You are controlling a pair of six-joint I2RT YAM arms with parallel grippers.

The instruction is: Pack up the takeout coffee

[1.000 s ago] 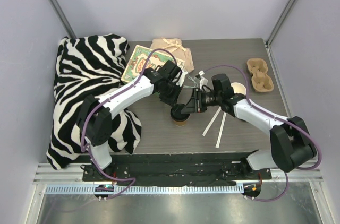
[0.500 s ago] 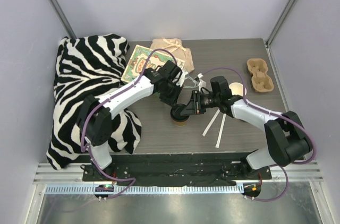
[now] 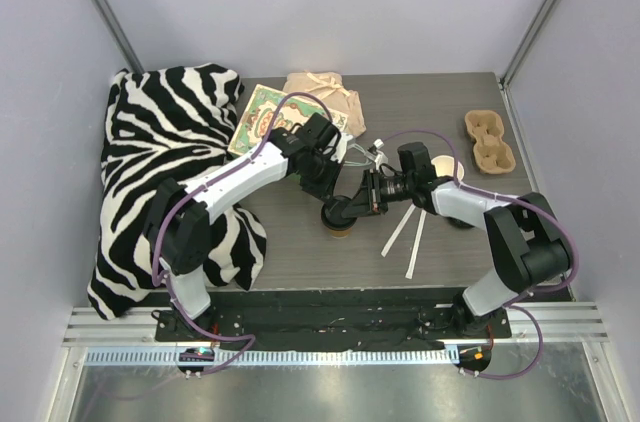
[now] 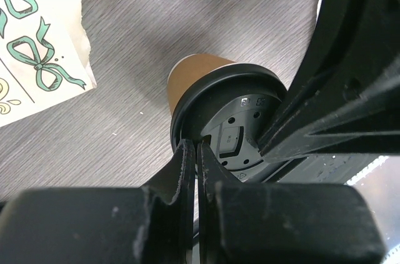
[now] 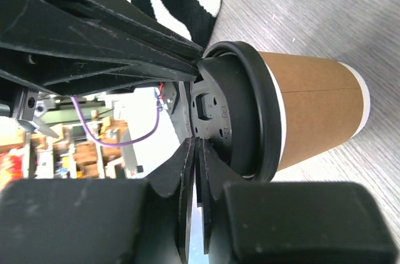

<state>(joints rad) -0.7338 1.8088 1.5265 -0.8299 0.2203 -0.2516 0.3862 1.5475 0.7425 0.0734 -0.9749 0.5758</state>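
Observation:
The takeout coffee (image 3: pixel 341 226) stands upright on the dark table, a kraft-brown cup (image 5: pixel 319 114) under a black lid (image 4: pixel 232 127). Both grippers sit on top of that lid. My left gripper (image 4: pixel 196 149) is shut with nothing between its fingers, its tips touching the lid's near rim. My right gripper (image 5: pixel 197 146) comes in from the other side, its jaws drawn together and its tips against the lid's top face. In the top view the left gripper (image 3: pixel 328 204) and right gripper (image 3: pixel 352 206) meet over the cup and hide part of it.
A zebra-print cloth (image 3: pixel 160 162) covers the table's left side. A card printed with bows (image 3: pixel 262 120) and a brown paper bag (image 3: pixel 322 97) lie at the back. A cardboard cup carrier (image 3: pixel 489 140), an open cup (image 3: pixel 447 166) and white sticks (image 3: pixel 405 232) are to the right.
The right gripper's jaws have narrowed, and its arm has folded in closer to the cup. The left gripper and the cup have stayed in place.

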